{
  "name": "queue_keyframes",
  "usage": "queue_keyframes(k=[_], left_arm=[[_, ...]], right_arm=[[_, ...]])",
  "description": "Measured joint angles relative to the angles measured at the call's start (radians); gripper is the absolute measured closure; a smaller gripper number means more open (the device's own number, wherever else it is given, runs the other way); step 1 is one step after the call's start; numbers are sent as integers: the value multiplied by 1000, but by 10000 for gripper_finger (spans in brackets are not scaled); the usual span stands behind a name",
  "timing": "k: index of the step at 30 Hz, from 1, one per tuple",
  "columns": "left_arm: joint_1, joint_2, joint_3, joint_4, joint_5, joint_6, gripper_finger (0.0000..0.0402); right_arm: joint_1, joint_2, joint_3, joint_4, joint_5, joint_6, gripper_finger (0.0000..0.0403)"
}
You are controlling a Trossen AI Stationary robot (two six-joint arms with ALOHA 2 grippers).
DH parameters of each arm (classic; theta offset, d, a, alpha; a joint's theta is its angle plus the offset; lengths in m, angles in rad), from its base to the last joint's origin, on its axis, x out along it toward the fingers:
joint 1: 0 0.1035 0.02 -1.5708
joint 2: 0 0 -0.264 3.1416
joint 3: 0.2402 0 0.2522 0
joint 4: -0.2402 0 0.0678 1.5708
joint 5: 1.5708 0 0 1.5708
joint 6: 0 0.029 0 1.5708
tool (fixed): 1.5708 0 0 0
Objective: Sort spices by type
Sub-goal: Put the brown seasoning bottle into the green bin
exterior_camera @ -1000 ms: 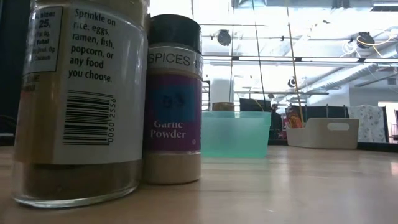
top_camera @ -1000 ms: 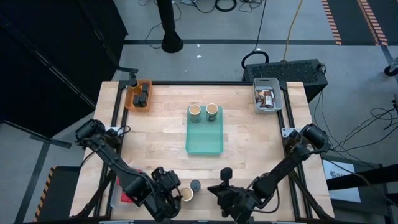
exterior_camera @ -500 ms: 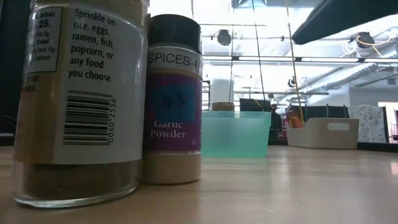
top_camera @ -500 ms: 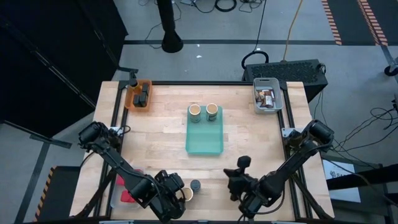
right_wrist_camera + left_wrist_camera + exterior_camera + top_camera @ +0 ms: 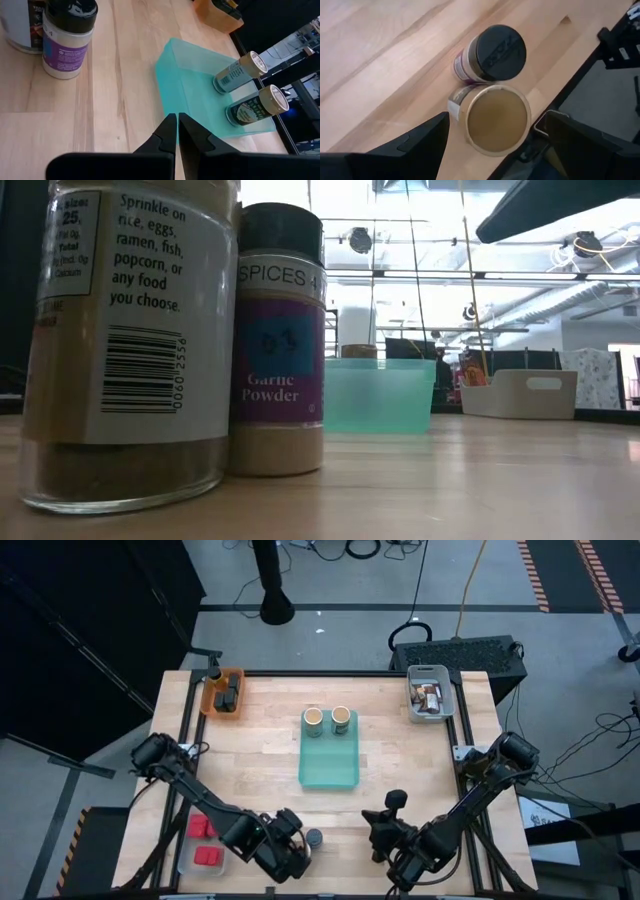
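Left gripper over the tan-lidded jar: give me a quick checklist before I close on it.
1. Left gripper open: ok.
2. Tan-lidded jar between its fingers: ok.
3. Garlic powder jar clear of the tan-lidded jar: not ok, they touch.
4. Both jars upright: ok.
5. Teal tray has room beside its two jars: ok.
6. Right gripper shut, away from the grasp: ok.

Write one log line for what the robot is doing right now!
left gripper: open, astride tan jar | right gripper: shut, empty, raised | garlic powder jar: touching tan jar | teal tray: two jars
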Motion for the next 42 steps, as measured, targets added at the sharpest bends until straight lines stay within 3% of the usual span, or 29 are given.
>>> queue_keyframes(k=[7, 12, 16, 27, 35, 42], left_arm=[[-3, 0, 26, -47, 42, -87, 73], [-18, 9, 141, -207, -18, -122, 73], [-32, 70, 265, -236, -80, -71, 73], [-53, 268, 573, -500, -100, -56, 73], [-53, 354, 622, -516, -89, -21, 73], [-63, 344, 624, -509, -224, 69, 73]], right_arm=[[0, 0, 0, -5, -4, 0, 403], [0, 0, 0, -14, -4, 0, 403], [0, 0, 0, -17, -4, 7, 403], [0, 1, 0, -19, -4, 18, 403], [0, 1, 0, -22, -4, 26, 403], [0, 1, 0, -22, -4, 34, 403]])
